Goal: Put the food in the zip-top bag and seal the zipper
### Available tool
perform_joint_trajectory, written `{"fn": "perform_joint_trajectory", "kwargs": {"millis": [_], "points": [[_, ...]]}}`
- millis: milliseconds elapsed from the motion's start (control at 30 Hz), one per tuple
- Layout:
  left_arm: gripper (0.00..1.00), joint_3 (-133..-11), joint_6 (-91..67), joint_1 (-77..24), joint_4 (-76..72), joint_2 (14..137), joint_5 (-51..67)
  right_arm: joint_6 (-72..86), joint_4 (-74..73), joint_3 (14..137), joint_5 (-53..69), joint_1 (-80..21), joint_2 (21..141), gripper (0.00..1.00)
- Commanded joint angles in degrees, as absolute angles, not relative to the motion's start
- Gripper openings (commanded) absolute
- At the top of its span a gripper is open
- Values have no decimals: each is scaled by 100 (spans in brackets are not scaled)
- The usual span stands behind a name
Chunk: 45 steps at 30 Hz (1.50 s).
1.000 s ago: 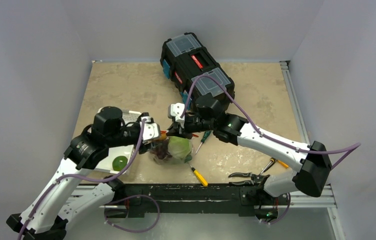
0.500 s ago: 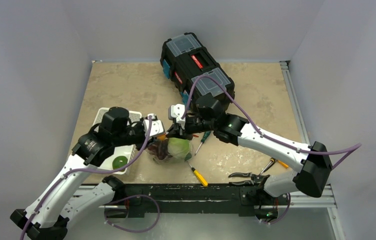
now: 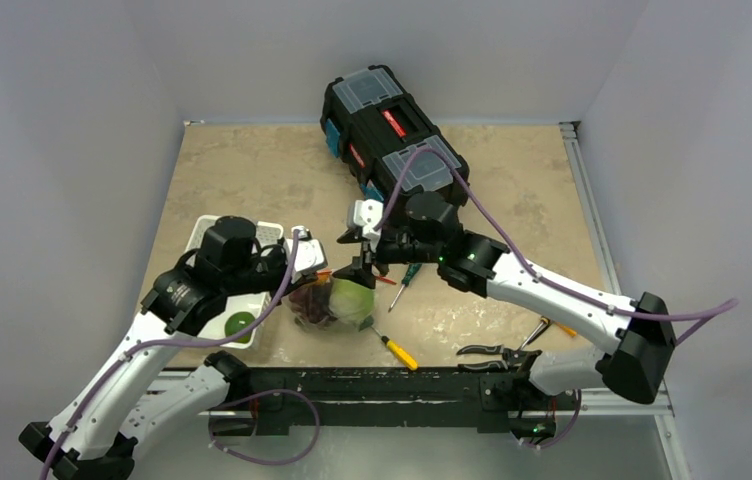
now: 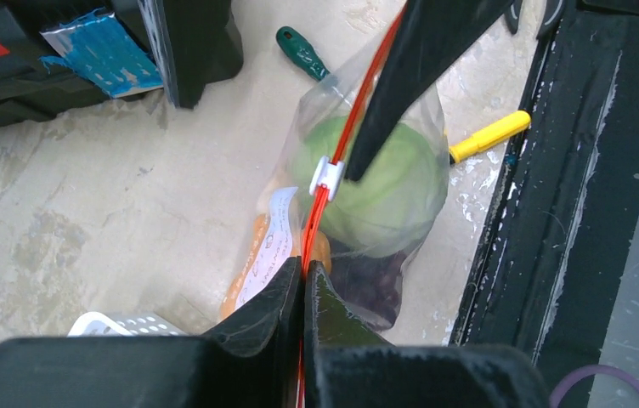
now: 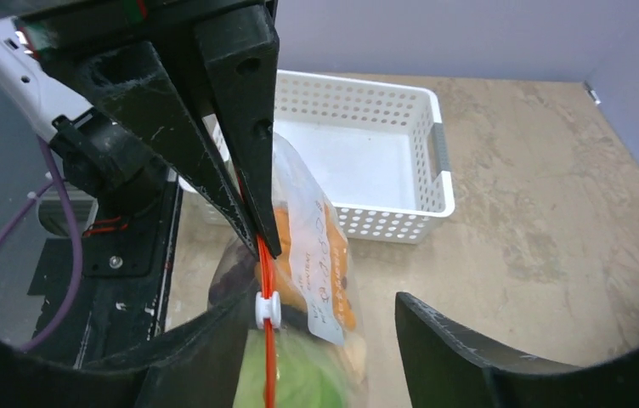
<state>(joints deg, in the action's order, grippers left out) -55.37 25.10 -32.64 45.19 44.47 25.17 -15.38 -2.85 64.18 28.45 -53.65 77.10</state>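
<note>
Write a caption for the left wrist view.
Left claw pinches the zipper of the zip-top bag, cabbage inside, white tab partway along.

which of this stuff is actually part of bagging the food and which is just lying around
Part of the job: zip-top bag, its zipper, cabbage, grapes and carrots inside it, green round fruit in the white basket.
Just lying about: black toolbox, green-handled screwdriver, yellow-handled screwdriver, pliers.

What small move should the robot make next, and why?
Probably close the right gripper on the white tab and pull it along the zipper: the left gripper pinches the zipper, while the right's open jaws straddle the tab, partway along.
</note>
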Motion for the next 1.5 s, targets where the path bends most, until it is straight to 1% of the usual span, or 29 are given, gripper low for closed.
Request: {"fn": "perform_joint_trajectory", "kwargs": {"millis": [0,67,167,267,400,633,733,833,1067,1200,1233,1333,1433,1467], "points": [[0,-5487,2153,-3230,4125,4206,2858,-977,419,6063,2367,-5353,7249,66],[0,-5457,2136,-3233,4080,4083,2916,-932,392,5987,2339,-5353,7222,66],[0,-5444,2091,-3233,4039,3953,2908,-885,413,5941,2457,-5355,7190,62],[0,-5534,2018,-3234,4080,3950,2883,-832,382,5948,2597,-5353,7195,61],[0,-5656,1886,-3235,4156,4051,2765,-671,82,6067,2797,-5353,7172,69],[0,-5930,1729,-3237,4385,4323,2658,-415,118,5900,2874,-5371,6905,77],[0,-6033,1643,-3239,4419,4444,2671,-438,163,5829,2857,-5370,6888,78],[0,-6097,1593,-3238,4445,4491,2650,-471,211,5814,2852,-5370,7005,76],[0,-6194,1437,-3232,4399,4535,2402,-462,371,5911,2688,-5377,7449,61],[0,-6169,1378,-3230,4397,4478,2333,-459,363,5922,2448,-5372,7549,54],[0,-6143,1361,-3238,4377,4442,2324,-448,380,5916,2424,-5368,7546,51],[0,-6100,1336,-3234,4388,4351,2254,-375,424,5905,2352,-5371,7543,33],[0,-6100,1335,-3233,4442,4280,2184,-325,472,5907,2331,-5371,7556,20],[0,-6100,1328,-3242,4452,4259,2181,-325,493,5905,2311,-5367,7564,12]]}}
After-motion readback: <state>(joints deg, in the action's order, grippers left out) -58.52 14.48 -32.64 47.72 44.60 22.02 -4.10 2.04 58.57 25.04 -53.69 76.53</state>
